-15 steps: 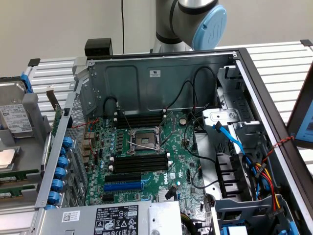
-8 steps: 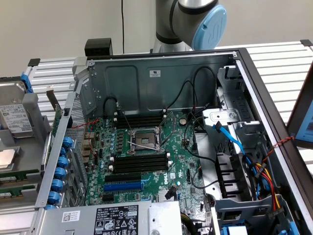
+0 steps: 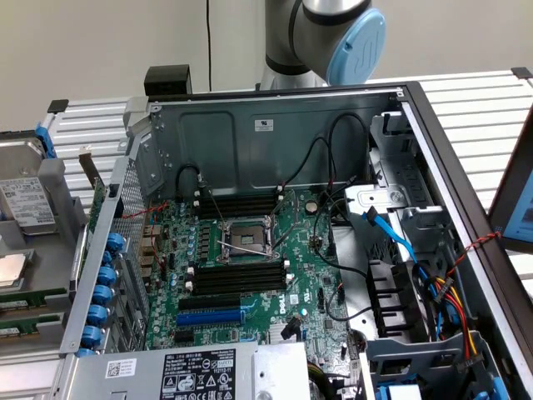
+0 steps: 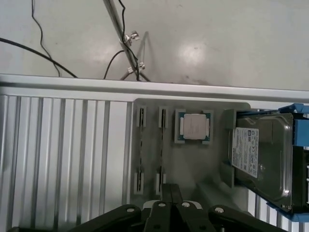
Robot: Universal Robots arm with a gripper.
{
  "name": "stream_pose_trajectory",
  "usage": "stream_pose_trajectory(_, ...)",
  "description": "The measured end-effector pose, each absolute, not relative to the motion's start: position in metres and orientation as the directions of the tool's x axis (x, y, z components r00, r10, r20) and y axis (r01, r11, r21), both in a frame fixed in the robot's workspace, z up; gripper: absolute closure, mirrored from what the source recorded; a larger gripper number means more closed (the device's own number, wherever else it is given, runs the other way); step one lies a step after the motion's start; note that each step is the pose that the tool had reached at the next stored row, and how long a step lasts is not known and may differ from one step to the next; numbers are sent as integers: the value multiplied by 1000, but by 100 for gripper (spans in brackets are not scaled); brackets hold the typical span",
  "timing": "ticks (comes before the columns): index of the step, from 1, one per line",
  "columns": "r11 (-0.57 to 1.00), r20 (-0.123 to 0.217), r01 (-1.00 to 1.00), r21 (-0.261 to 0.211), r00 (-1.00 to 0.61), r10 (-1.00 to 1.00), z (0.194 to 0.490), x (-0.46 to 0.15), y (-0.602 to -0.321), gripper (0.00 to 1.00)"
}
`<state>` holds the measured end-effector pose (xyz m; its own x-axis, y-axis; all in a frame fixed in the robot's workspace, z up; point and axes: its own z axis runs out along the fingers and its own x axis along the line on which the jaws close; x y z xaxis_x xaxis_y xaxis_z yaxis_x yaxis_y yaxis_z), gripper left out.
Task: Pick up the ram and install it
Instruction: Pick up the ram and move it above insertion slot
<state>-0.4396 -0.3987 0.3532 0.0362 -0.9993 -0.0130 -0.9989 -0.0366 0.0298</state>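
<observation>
ram (image 3: 32,297): long, narrow green stick lying in the grey tray (image 4: 193,166) at the exterior view's left, outside the open computer case (image 3: 275,133). gripper (image 4: 172,193) hangs over this tray near the cpu (image 4: 194,127) and hard drive (image 4: 263,154); whether it is open or closed cannot be told.

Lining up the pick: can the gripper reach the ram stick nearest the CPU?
Probably yes: that ram stick stands on edge in the tray, uncovered and apart from the CPU, with the gripper near one end.
</observation>
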Motion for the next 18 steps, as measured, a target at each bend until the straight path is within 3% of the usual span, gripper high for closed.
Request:
stream_pose_trajectory(17,-32,-15,-999,10,32,-999,325,-451,-402,89)
stream_pose_trajectory(18,-32,-15,-999,10,32,-999,324,-452,-402,82)
